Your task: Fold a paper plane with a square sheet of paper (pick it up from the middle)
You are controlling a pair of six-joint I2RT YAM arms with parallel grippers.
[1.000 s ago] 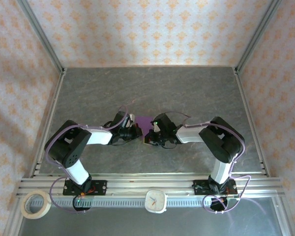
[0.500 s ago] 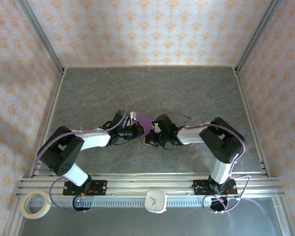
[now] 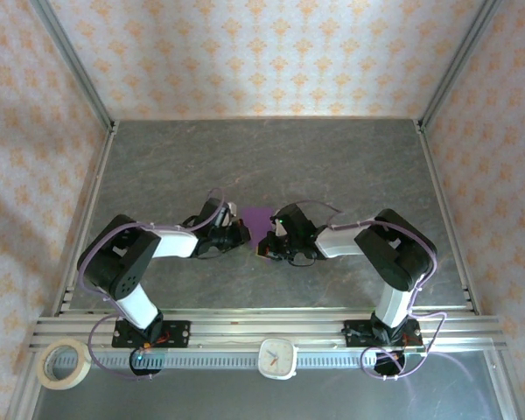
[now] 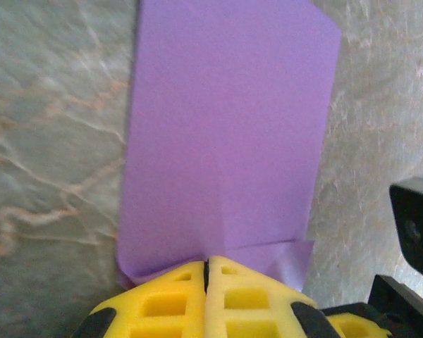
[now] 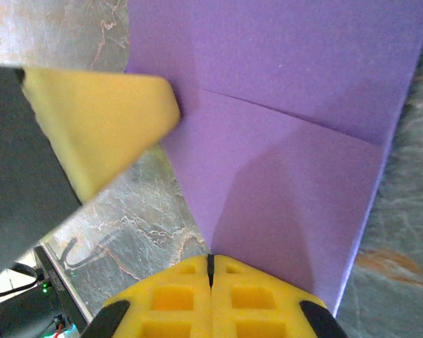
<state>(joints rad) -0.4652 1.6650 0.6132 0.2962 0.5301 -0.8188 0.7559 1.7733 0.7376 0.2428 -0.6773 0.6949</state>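
Working at the middle of the grey marbled tabletop, with plenty of bare surface lying open toward the far wall and out to both sides, and far less toward the near rail where the bases are bolted. Reaching inward with the left arm and the right arm bent low, wrists nearly meeting, leaving little room between them for any swing. Pinning the square sheet of paper flat on the tabletop between the two wrists: purple, already carrying folds, with a flap doubled over at the end nearest the left gripper and slanting creases running across it under the right wrist camera. Judging from that, sitting in an early folding step, probably pressing a crease flat, with nothing resembling a finished dart yet. Holding the left gripper shut, yellow pads together with no gap, tips bearing on the folded edge rather than clamping it. Holding the right gripper closed likewise, tips resting on the same end of the sheet, one left pad touching the sheet's side edge there. Looking ahead, likely needing one gripper anchoring the sheet while the other is sliding along the crease or opening to lift a free corner; calling for short, slow strokes, thin paper being prone to skidding or buckling and the grippers crowding each other.
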